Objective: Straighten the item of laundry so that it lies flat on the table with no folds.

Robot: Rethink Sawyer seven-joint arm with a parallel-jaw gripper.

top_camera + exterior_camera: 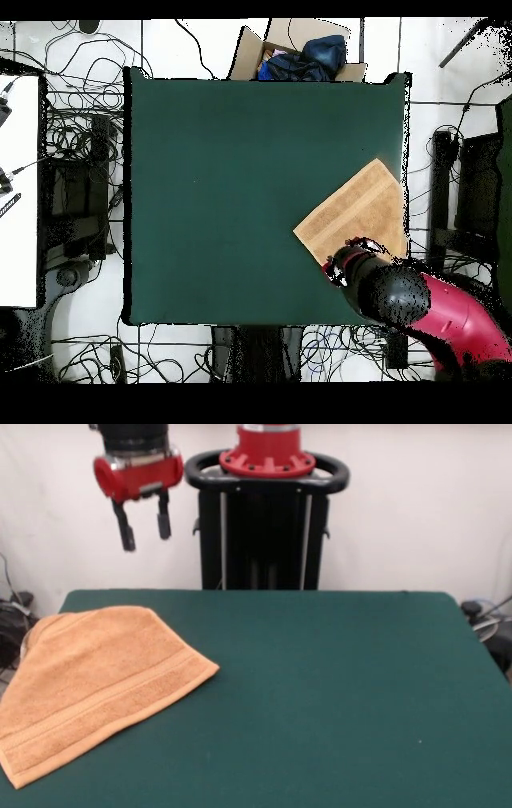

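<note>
The towel (92,684) is an orange-tan terry cloth with a soft, nubby pile and flat woven bands running parallel to one edge. In the front view it lies at the left side of the table (320,688), turned diagonally so that one corner points toward the table's middle and the banded edge runs from the lower left up to that corner. Its left part reaches the table's left edge and seems to hang over it slightly. Near its far left corner the cloth looks doubled or rumpled, with a darker fold line showing. In the overhead view the towel (358,215) appears as a slanted four-sided shape against the table's right edge, its long axis running diagonally, the bands at its upper left.

The table has a dark green, felt-like matte top, rectangular and far wider than the towel.

The gripper (145,526) hangs in the air above and behind the towel, clear of the cloth. Its two dark fingers (126,530) point downward with a plain gap between them, holding nothing. The wrist above them is red and black.

A cardboard box (300,50) holding dark blue cloth stands beyond the table's top edge in the overhead view.
</note>
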